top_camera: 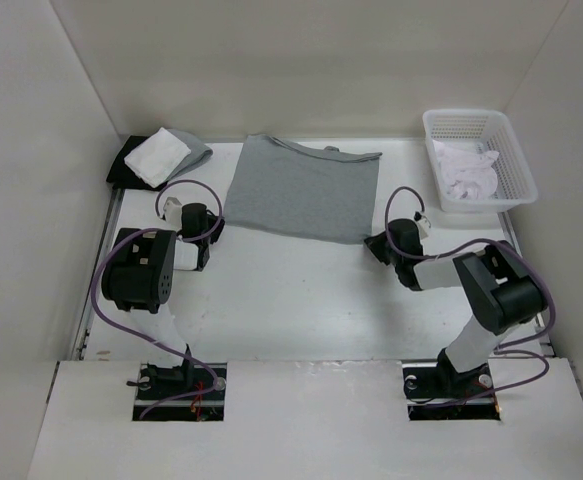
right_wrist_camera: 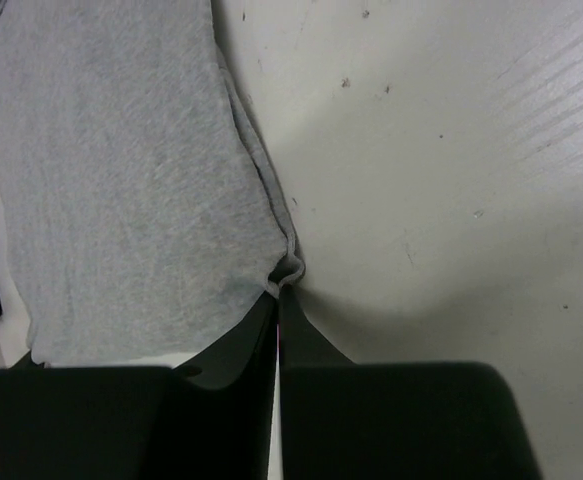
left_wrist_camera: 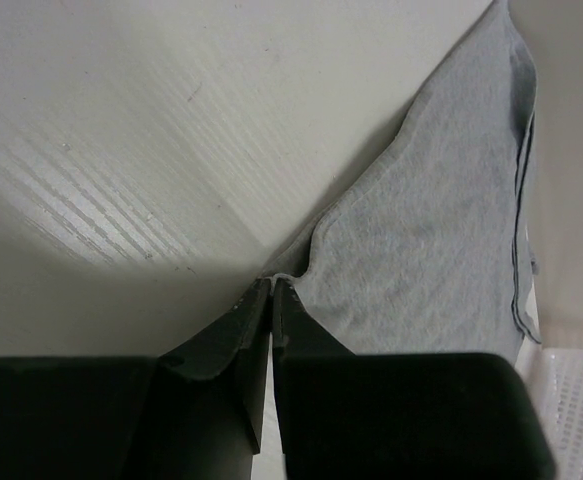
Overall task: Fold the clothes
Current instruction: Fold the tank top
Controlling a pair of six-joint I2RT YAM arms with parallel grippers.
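From above, the grey shirt [top_camera: 303, 190] lies flat on the white table [top_camera: 291, 300], in the middle and toward the far side. Its far edge is a bit folded over. The left gripper [top_camera: 217, 226] sits at the shirt's near left corner. The right gripper [top_camera: 369, 243] sits at its near right corner. Both arms reach in from the near side, one on each side of the shirt. A white basket [top_camera: 516, 160] stands in the far right corner with a pale cloth [top_camera: 468, 172] inside it. In the far left corner a small white cloth [top_camera: 157, 156] lies on top of some black and grey pieces. In the left wrist view, the left gripper [left_wrist_camera: 271, 290] has its two black fingers pressed together. They pinch the very tip of the grey shirt [left_wrist_camera: 431, 240], which spreads away up and to the right on the table [left_wrist_camera: 121, 120]. A bit of the basket [left_wrist_camera: 571, 400] shows at the bottom right. In the right wrist view, the right gripper [right_wrist_camera: 278, 295] also has its fingers pressed together. They pinch a small bunched corner of the grey shirt [right_wrist_camera: 121, 180], and the rest of the shirt lies flat to the upper left. The bare table [right_wrist_camera: 451, 150] fills the right side, with a few small dark specks on it.
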